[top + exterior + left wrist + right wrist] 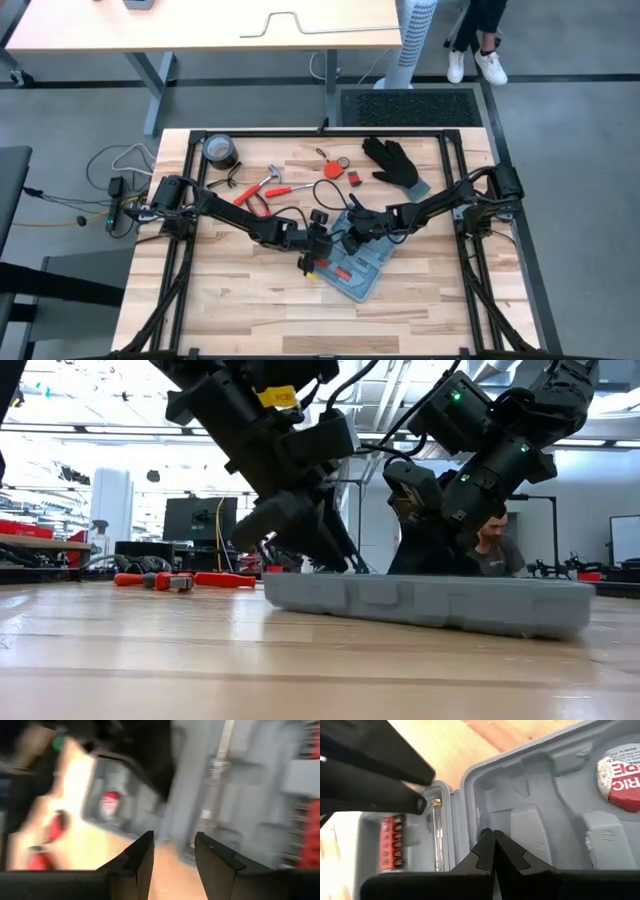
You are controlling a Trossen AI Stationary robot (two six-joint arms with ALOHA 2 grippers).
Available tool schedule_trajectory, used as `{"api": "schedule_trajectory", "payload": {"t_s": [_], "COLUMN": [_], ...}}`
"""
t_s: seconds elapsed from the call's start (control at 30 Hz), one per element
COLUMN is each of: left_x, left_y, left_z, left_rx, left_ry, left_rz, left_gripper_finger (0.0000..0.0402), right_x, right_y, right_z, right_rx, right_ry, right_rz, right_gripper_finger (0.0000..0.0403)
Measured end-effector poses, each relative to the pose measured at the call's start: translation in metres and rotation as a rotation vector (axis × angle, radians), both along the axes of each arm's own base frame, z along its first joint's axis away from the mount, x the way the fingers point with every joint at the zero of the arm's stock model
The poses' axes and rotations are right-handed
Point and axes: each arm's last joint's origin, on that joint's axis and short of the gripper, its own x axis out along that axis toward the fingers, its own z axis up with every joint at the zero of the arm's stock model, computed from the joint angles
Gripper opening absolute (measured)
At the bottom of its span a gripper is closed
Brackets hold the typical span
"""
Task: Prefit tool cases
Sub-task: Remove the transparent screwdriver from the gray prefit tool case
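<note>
Both arms are crowding over the tool case (pixel 357 262) in the high view, covering much of its open inside. The left hand (pixel 318 247) is sitting at the case's near-left edge, its fingertips lost in the dark tangle; the right hand (pixel 490 838) is blocking the recess behind it. The left wrist view is smearing badly, so the red shapes (pixel 50 830) on the desk are staying unreadable. The round label (pixel 622 775) is getting cut off by the picture's edge. In the low view a person (pixel 493 548) is showing only partly behind the arm
</note>
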Motion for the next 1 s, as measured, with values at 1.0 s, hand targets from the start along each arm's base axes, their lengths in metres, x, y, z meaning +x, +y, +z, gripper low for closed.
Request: {"api": "schedule_trajectory", "payload": {"t_s": [1.0], "left_x": [0.012], "left_y": [-0.002], "left_z": [-0.032], "left_rx": [0.201], "left_ry": [0.005], "left_rz": [-0.016], "left_gripper_finger": [0.0132], "right_x": [0.0], "right_y": [-0.002], "right_z": [0.0], "right_rx": [-0.021], "right_ry": [-0.013], "right_rz": [-0.03], "right_gripper_finger": [0.0016]}}
